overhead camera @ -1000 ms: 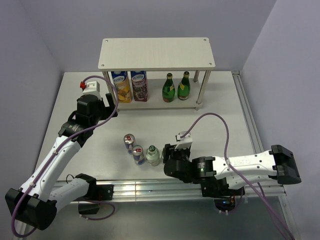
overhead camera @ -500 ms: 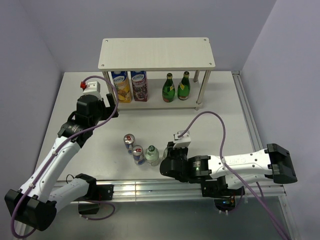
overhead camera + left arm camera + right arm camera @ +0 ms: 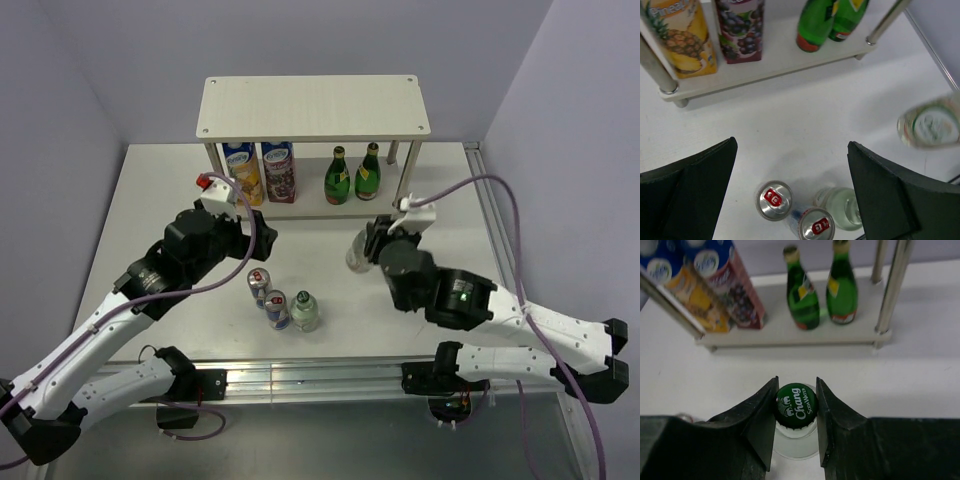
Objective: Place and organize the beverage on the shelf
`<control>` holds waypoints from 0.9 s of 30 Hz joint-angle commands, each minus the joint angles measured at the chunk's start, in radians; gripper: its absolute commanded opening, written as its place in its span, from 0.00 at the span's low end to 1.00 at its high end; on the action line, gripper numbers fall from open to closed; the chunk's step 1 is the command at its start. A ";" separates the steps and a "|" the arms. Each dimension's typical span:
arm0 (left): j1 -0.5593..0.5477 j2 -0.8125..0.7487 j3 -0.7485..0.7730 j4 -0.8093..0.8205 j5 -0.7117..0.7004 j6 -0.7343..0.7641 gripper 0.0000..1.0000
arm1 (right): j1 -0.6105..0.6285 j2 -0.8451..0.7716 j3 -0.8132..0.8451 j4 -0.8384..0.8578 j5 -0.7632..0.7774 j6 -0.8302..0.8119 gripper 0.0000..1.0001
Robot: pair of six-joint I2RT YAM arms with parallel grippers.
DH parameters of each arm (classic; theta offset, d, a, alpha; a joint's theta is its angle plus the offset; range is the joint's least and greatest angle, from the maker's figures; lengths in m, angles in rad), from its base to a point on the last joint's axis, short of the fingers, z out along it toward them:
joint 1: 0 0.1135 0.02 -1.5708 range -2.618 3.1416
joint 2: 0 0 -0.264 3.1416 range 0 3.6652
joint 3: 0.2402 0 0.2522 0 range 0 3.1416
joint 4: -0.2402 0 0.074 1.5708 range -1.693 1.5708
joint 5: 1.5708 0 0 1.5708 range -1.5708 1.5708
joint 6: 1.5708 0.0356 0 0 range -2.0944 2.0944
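Note:
My right gripper (image 3: pixel 796 406) is shut on the green cap of a clear glass bottle (image 3: pixel 796 446) and holds it upright in front of the shelf; the bottle also shows in the top view (image 3: pixel 357 252). The shelf (image 3: pixel 312 108) has two dark green bottles (image 3: pixel 338 175) (image 3: pixel 368 172) on its lower board, right half. Two blue-and-silver cans (image 3: pixel 774 200) (image 3: pixel 815 226) and a second clear bottle (image 3: pixel 842 207) stand together on the table. My left gripper (image 3: pixel 792 145) is open and empty above them.
Two juice cartons (image 3: pixel 243 172) (image 3: pixel 279 170) stand on the lower board's left half. Thin metal legs (image 3: pixel 890 287) hold the shelf at its corners. The shelf's upper board carries nothing. Purple cables loop over both arms.
My right gripper has lifted a clear bottle from beside the cans and carried it back toward the shelf. My left arm has swung right and now hangs over the cans.

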 commanded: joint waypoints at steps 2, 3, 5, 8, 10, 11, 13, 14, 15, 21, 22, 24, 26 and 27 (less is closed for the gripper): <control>-0.058 -0.043 0.013 0.019 0.014 0.057 0.99 | -0.176 0.055 0.288 0.223 -0.067 -0.304 0.00; -0.060 -0.051 0.002 0.022 0.028 0.065 0.99 | -0.205 0.083 0.339 0.221 -0.085 -0.326 0.00; -0.058 -0.074 -0.015 0.034 0.063 0.089 0.99 | -0.265 0.175 0.491 0.218 -0.153 -0.381 0.00; -0.058 -0.092 -0.042 0.039 0.061 0.109 0.99 | -0.371 0.308 0.698 0.185 -0.226 -0.420 0.00; -0.058 -0.099 -0.064 0.039 0.036 0.116 0.99 | -0.439 0.373 0.795 0.156 -0.250 -0.435 0.00; -0.058 -0.099 -0.069 0.039 0.019 0.117 0.99 | -0.456 0.433 0.880 0.149 -0.255 -0.444 0.00; -0.058 -0.091 -0.073 0.037 0.007 0.117 0.99 | -0.502 0.525 0.968 0.108 -0.275 -0.440 0.00; -0.057 -0.088 -0.072 0.034 -0.011 0.119 0.99 | -0.517 0.556 1.049 0.096 -0.292 -0.437 0.00; -0.057 -0.085 -0.076 0.039 -0.022 0.119 0.99 | -0.534 0.583 1.086 0.085 -0.304 -0.431 0.00; -0.057 -0.094 -0.093 0.054 -0.032 0.125 0.99 | -0.644 0.795 1.332 0.047 -0.352 -0.437 0.00; -0.057 -0.092 -0.093 0.055 -0.032 0.125 0.99 | -0.655 0.841 1.390 0.039 -0.350 -0.452 0.00; -0.057 -0.089 -0.095 0.057 -0.030 0.126 0.99 | -0.681 0.875 1.438 0.034 -0.353 -0.466 0.00; -0.055 -0.088 -0.095 0.058 -0.030 0.125 0.99 | -0.706 0.889 1.449 0.053 -0.359 -0.476 0.00; -0.055 -0.088 -0.096 0.057 -0.029 0.125 0.99 | -0.715 0.889 1.446 0.060 -0.362 -0.477 0.00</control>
